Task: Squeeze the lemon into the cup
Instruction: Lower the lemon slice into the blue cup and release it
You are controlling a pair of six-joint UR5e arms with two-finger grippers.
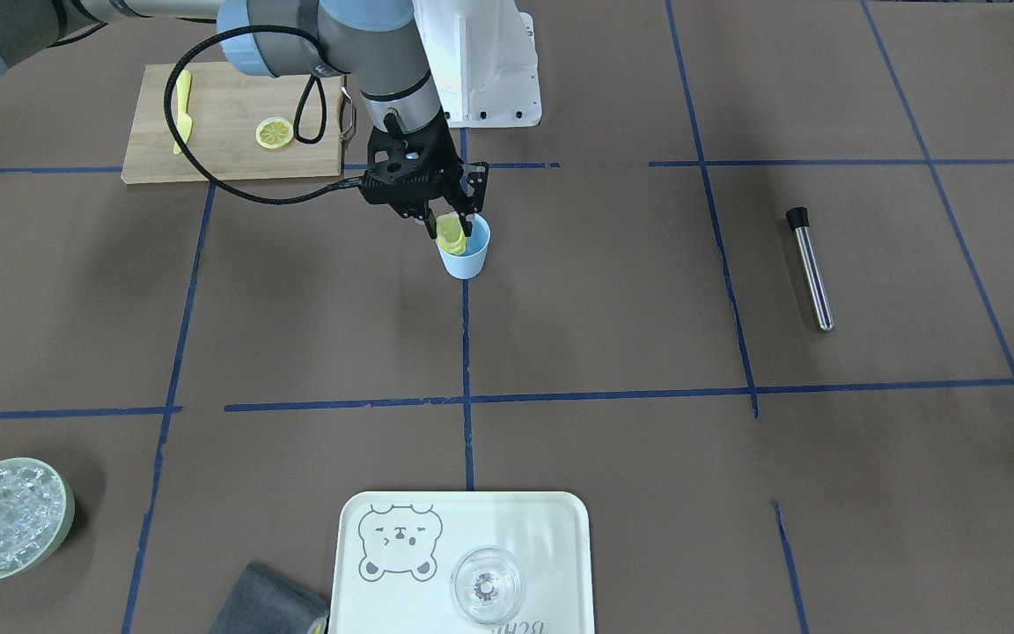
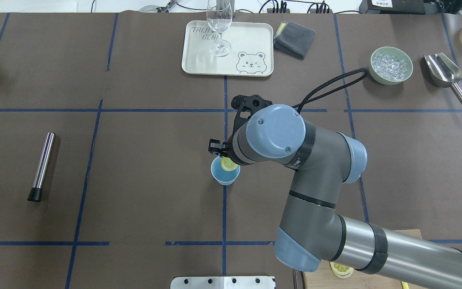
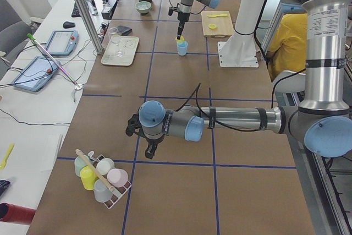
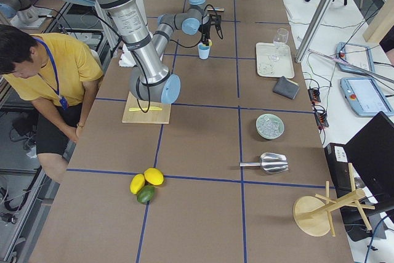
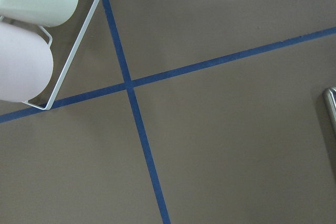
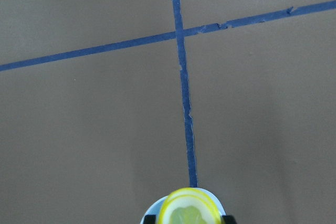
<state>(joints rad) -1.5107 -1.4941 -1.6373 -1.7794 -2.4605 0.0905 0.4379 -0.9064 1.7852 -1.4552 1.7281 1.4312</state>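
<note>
The lemon [image 1: 451,236] is held pinched in the right gripper [image 1: 449,222], whose jaws are closed tightly enough that the slice is seen buckled and folded between them. It hangs directly over the mouth of the cup [image 1: 467,260], at the rim edge farther from the robot. The cup stands upright on the bench [image 1: 613,299] on a line of blue tape. Because the slice sits at the rim and not over the centre, some juice could be lost down the outer wall or onto the bench. The light, narrow-based cup could be nudged or tipped if the gripper were lowered or swung against its edge. A thin, wet slice is also judged liable to slip or tear under harder pressure and drop whole into the cup. The slice is coin-like, with a pale segmented face and a yellow rind, and is evidently pliable. The cup is a plain, matte, light blue tapered tumbler without a handle. A second slice [image 1: 275,133] is left on the wooden cutting board [image 1: 225,150]. The left gripper [image 3: 150,150] is open.
</note>
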